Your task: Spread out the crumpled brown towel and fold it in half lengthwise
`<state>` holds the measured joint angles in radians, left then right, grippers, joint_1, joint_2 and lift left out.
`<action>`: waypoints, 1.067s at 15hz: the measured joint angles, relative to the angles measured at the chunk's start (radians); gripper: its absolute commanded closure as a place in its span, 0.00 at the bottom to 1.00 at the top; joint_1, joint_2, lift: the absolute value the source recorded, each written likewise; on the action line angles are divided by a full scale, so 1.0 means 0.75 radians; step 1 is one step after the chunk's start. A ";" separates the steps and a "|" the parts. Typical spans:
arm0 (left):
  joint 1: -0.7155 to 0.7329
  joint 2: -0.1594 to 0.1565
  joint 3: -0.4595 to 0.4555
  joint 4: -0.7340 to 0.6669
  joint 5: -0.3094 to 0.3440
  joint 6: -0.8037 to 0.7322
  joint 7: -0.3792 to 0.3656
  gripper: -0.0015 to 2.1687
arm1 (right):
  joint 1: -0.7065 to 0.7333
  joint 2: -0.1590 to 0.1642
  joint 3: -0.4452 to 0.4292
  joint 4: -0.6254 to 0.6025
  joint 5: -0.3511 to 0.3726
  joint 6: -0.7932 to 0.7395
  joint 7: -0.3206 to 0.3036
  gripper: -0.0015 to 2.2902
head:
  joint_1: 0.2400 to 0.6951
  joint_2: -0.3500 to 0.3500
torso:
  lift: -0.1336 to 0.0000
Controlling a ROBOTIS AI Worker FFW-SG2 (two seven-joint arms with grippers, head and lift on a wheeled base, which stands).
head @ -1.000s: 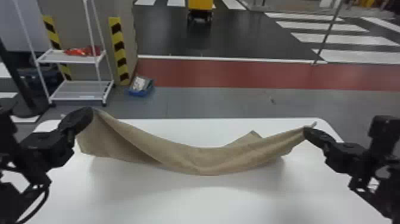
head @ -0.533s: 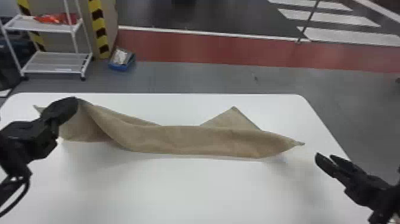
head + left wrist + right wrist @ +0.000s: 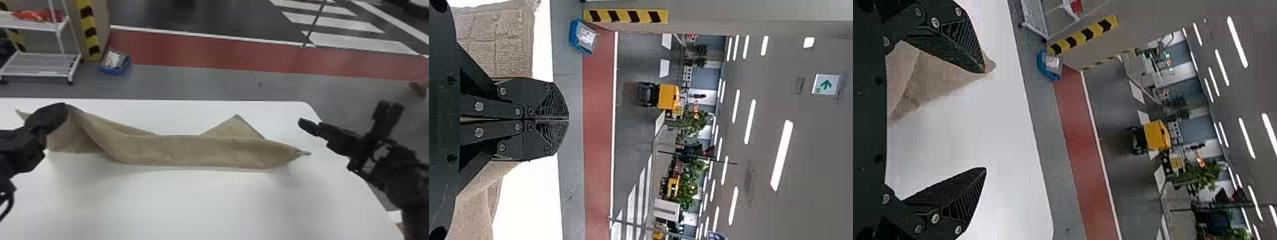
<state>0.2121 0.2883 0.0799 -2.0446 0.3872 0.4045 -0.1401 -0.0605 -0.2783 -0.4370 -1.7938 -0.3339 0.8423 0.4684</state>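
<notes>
Where the left hand sits at the left of the head view, halfway up, its fingers are clenched on the brown towel. From there the towel stretches across the middle of the white counter, a flap peaking right of centre, its pointed end near the right hand, released, fingers spread, at middle right.

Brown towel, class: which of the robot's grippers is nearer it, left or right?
Left. The left gripper is clamped on the brown towel near its left end; the open right gripper is apart from it, near its right end.
</notes>
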 measured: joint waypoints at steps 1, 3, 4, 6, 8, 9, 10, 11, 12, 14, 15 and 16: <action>0.002 0.000 0.000 0.000 -0.003 0.000 -0.004 0.88 | -0.069 -0.028 0.104 0.063 0.014 0.006 0.016 0.14 | 1.00 0.30 | 0.07; 0.006 0.000 0.000 0.000 -0.007 -0.003 -0.013 0.88 | -0.184 -0.032 0.311 0.173 0.110 0.011 0.008 0.18 | 1.00 0.37 | 0.07; 0.008 0.000 0.000 -0.001 -0.009 -0.005 -0.015 0.88 | -0.224 -0.006 0.376 0.220 0.164 0.008 -0.010 0.19 | 1.00 0.40 | 0.07; 0.013 0.002 0.000 -0.008 -0.012 -0.010 -0.018 0.88 | -0.288 0.076 0.462 0.322 0.284 -0.029 -0.103 0.19 | 1.00 0.45 | 0.07; 0.020 0.008 0.005 -0.011 -0.013 -0.019 -0.026 0.88 | -0.332 0.117 0.549 0.447 0.353 -0.152 -0.230 0.19 | 1.00 0.46 | 0.07; 0.023 0.010 0.008 -0.011 -0.013 -0.022 -0.030 0.88 | -0.348 0.126 0.580 0.499 0.361 -0.209 -0.267 0.19 | 1.00 0.47 | 0.07; 0.025 0.011 0.009 -0.010 -0.014 -0.024 -0.032 0.88 | -0.369 0.136 0.609 0.555 0.366 -0.263 -0.294 0.19 | 1.00 0.48 | 0.07; 0.028 0.012 0.010 -0.009 -0.018 -0.026 -0.033 0.88 | -0.396 0.142 0.633 0.610 0.371 -0.298 -0.312 0.19 | 1.00 0.50 | 0.07; 0.029 0.012 0.010 -0.006 -0.024 -0.028 -0.034 0.88 | -0.425 0.147 0.655 0.662 0.381 -0.319 -0.330 0.19 | 1.00 0.50 | 0.07; 0.031 0.011 0.008 -0.003 -0.031 -0.030 -0.034 0.88 | -0.472 0.162 0.680 0.736 0.417 -0.334 -0.346 0.19 | 1.00 0.51 | 0.07; 0.032 0.011 0.008 -0.003 -0.032 -0.032 -0.034 0.88 | -0.492 0.169 0.684 0.766 0.437 -0.332 -0.359 0.19 | 1.00 0.51 | 0.07; 0.033 0.011 0.008 -0.003 -0.034 -0.036 -0.035 0.88 | -0.510 0.174 0.685 0.798 0.454 -0.329 -0.368 0.19 | 1.00 0.50 | 0.07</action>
<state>0.2370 0.2962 0.0858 -2.0466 0.3619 0.3772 -0.1666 -0.4428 -0.1476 0.0766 -1.1953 0.0064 0.5957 0.1927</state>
